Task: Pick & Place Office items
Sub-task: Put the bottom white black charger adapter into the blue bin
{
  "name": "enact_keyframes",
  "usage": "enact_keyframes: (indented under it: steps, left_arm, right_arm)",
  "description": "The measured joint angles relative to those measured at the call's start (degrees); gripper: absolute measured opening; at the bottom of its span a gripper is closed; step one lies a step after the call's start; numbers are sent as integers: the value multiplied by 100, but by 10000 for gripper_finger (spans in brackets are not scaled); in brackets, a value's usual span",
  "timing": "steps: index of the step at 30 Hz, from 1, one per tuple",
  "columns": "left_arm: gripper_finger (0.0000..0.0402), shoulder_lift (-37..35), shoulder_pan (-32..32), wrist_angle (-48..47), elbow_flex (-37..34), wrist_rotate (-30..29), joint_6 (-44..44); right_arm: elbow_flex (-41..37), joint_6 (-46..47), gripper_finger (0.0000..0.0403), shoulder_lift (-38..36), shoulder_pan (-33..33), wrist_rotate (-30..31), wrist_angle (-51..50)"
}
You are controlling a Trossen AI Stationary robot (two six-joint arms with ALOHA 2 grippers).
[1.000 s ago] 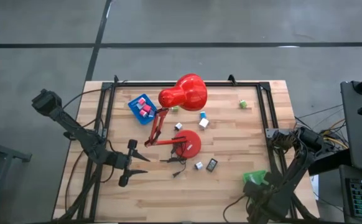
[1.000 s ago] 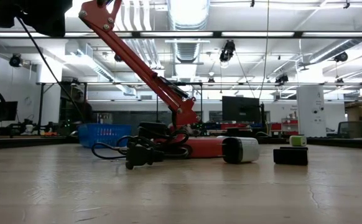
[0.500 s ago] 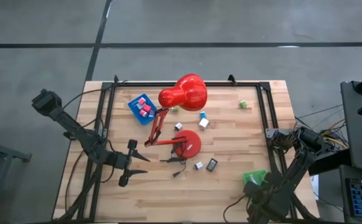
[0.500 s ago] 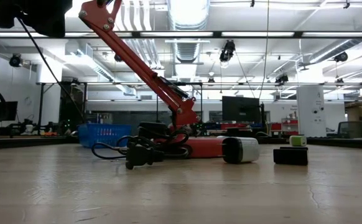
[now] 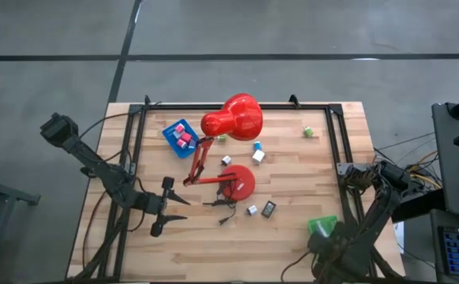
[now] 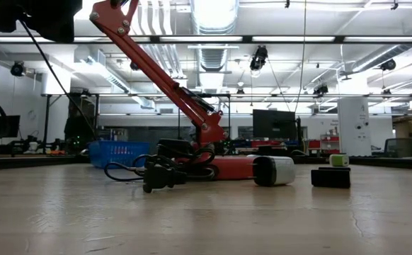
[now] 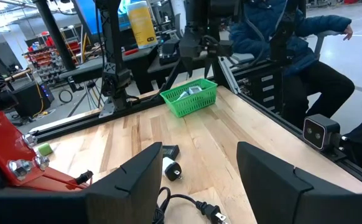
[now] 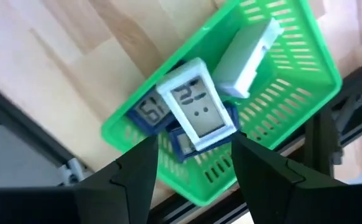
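My right gripper [image 8: 193, 168] hangs open, pointing down over a green basket [image 8: 280, 81] at the table's near right corner [image 5: 322, 229]. In the basket lie a white display unit [image 8: 196, 109], a white flat rectangle [image 8: 249, 53] and blue-edged pieces [image 8: 147, 112]. Nothing is between its fingers. My left gripper [image 5: 180, 207] waits open, level, at the near left. More office items lie on the table: a dark flat piece [image 5: 269, 209], white blocks [image 5: 258, 155] and a green block [image 5: 309, 132]. Pink blocks sit in a blue tray [image 5: 180, 134].
A big red desk lamp stands mid-table, its base [image 5: 237, 181] near the centre and its head [image 5: 233, 118] toward the far edge. Its black cord and plug [image 7: 193, 202] trail in front of my left gripper. A black frame rims the table. A person sits beyond the right side [image 7: 293, 37].
My right gripper has risen a little above the green basket. The basket, the lamp and the loose pieces stay where they were.
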Motion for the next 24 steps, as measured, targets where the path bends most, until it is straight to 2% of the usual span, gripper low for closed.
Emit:
enact_keyframes:
  steps: [4, 11, 14, 18, 24]
  left_arm:
    - [209, 0, 0, 0, 0, 0, 0]
    - [209, 0, 2, -2, 0, -1, 0]
    - [209, 0, 2, -4, 0, -2, -4]
    - [209, 0, 2, -42, 0, -2, -53]
    - [209, 0, 6, -386, -2, -19, -657]
  right_arm:
    - [200, -79, 198, 0, 2, 318, 32]
    - [440, -691, 205, -2, -121, 2290, 195]
    - [430, -1307, 215, -2, -306, 3025, 504]
    - [363, -2441, 234, 13, -622, 3691, 942]
    - [215, -4123, 262, 26, -1145, 4061, 1994]
